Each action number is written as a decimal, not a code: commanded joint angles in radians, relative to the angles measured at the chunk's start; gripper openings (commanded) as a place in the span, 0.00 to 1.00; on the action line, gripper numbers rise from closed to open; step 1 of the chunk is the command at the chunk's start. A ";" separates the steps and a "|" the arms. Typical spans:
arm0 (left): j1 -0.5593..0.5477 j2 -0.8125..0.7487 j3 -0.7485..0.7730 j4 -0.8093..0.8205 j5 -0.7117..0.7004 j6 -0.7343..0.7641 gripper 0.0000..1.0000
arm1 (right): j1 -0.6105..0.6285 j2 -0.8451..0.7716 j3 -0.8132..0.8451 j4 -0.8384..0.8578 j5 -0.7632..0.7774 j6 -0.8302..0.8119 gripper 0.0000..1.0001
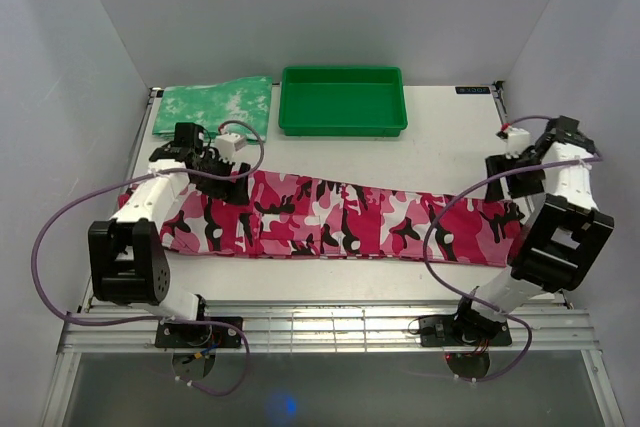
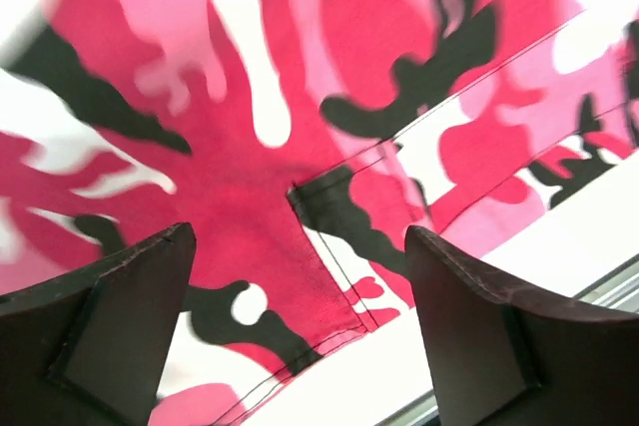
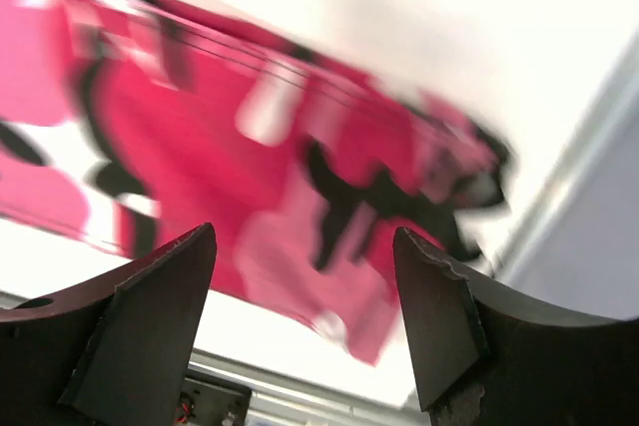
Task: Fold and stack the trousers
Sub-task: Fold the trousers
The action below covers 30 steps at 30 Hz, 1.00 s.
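Note:
The trousers [image 1: 340,219] in pink, white and black camouflage lie stretched left to right across the table, flat and long. My left gripper [image 1: 240,183] hovers over their left end, open, nothing between its fingers [image 2: 130,296]; the cloth [image 2: 300,127] with a stitched hem lies below. My right gripper [image 1: 503,187] hangs over the right end, also open and empty, with the cloth's end [image 3: 329,187] blurred beneath its fingers [image 3: 439,316].
A green tray [image 1: 343,125] stands at the back centre. A mottled green-and-white folded cloth [image 1: 215,103] lies at the back left. The table's near edge rail [image 1: 320,322] runs in front of the trousers. Grey walls close in on both sides.

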 commanded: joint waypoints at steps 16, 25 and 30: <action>0.050 0.259 0.343 0.009 0.036 0.105 0.98 | 0.692 0.143 -0.178 0.151 -0.037 -0.021 0.62; 0.048 0.365 0.371 0.044 0.122 0.207 0.81 | 0.681 0.123 -0.304 0.232 0.106 -0.127 0.59; 0.036 0.412 0.374 0.074 0.187 0.199 0.72 | 0.686 0.077 -0.158 0.206 0.017 -0.129 0.63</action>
